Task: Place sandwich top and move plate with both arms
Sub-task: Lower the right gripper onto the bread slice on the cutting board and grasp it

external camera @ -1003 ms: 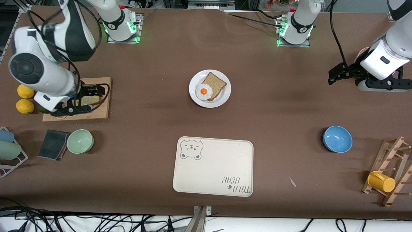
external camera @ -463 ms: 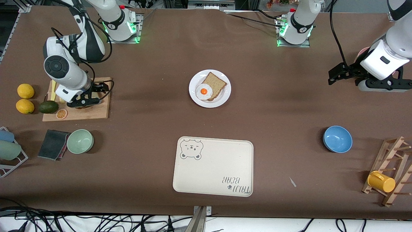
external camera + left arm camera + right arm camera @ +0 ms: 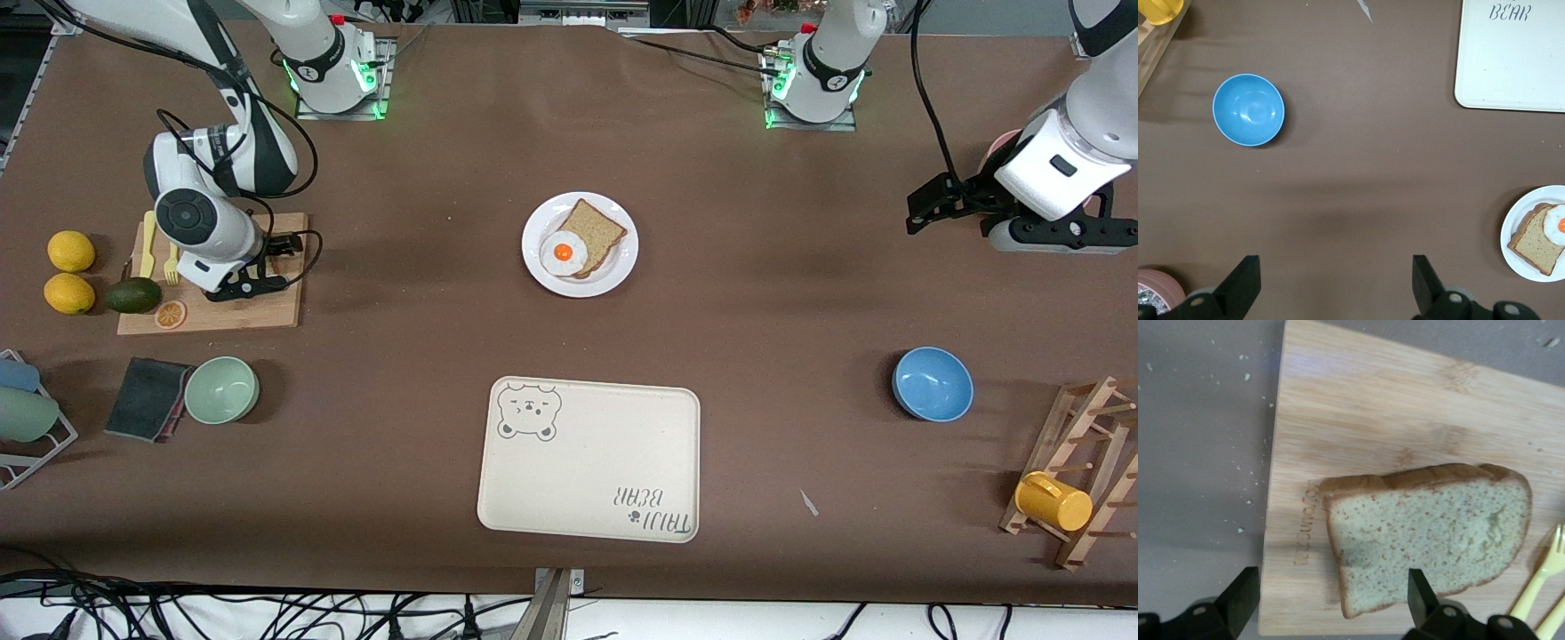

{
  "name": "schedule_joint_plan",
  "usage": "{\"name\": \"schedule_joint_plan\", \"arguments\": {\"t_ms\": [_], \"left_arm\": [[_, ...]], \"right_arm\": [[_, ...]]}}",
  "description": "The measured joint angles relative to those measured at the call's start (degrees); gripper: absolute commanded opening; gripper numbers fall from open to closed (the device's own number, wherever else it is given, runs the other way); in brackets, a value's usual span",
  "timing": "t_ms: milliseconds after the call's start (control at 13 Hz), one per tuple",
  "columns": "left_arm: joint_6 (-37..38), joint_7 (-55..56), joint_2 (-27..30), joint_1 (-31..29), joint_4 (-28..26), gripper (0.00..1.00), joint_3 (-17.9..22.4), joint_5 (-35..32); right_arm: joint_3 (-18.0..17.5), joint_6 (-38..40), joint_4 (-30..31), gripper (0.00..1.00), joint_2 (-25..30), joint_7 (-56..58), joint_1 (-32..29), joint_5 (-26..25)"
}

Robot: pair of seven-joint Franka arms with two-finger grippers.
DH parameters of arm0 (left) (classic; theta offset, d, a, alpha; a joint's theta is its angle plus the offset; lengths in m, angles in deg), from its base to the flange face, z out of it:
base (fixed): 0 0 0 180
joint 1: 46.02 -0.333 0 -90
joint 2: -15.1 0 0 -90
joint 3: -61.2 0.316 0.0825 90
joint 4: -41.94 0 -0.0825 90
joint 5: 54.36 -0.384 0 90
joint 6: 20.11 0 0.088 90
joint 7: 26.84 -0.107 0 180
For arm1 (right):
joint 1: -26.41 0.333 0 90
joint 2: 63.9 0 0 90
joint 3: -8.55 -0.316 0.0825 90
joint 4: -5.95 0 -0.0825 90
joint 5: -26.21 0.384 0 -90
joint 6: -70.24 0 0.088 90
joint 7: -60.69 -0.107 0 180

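Here the right gripper [image 3: 1331,603] hangs low over the wooden cutting board [image 3: 1358,407], fingers spread wide apart, with the sandwich top [image 3: 1425,537] lying flat on the board between them, not clamped. The left gripper [image 3: 1335,287] waits open over bare table near the left arm's end, while the plate [image 3: 622,262] sits mid-table.

The plate [image 3: 580,244] sits mid-counter [image 3: 765,293], the tray [image 3: 589,460] at its six o'clock; the sandwich top [image 3: 1428,537] seemingly lies on the board [image 3: 1358,420] at its nine o'clock.
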Motion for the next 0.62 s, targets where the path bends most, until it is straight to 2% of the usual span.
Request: {"name": "schedule_joint_plan", "arguments": {"t_ms": [77, 154, 309, 463, 540, 617], "left_arm": [[0.0, 0.0, 0.0, 0.0, 0.0, 1.0, 0.0, 0.0], [0.0, 0.0, 0.0, 0.0, 0.0, 1.0, 0.0, 0.0], [0.0, 0.0, 0.0, 0.0, 0.0, 1.0, 0.0, 0.0], [0.0, 0.0, 0.0, 0.0, 0.0, 1.0, 0.0, 0.0], [0.0, 0.0, -0.01, 0.0, 0.0, 1.0, 0.0, 0.0], [0.0, 0.0, -0.01, 0.0, 0.0, 1.0, 0.0, 0.0]], "right_arm": [[0.02, -0.15, -0.01, 0.64, -0.44, 0.02, 0.0, -0.01], [0.04, -0.47, -0.01, 0.57, -0.83, 0.02, 0.0, -0.01], [0.14, -0.8, -0.02, 0.48, -1.59, 0.17, -0.01, -0.03], [0.58, -2.12, -0.03, 0.1, -2.7, 0.26, -0.03, -0.05], [0.88, -2.42, -0.14, 0.0, -2.94, 0.45, -0.06, -0.3], [1.31, -2.41, -0.4, 0.0, -2.93, 0.66, -0.13, -0.76]]}}
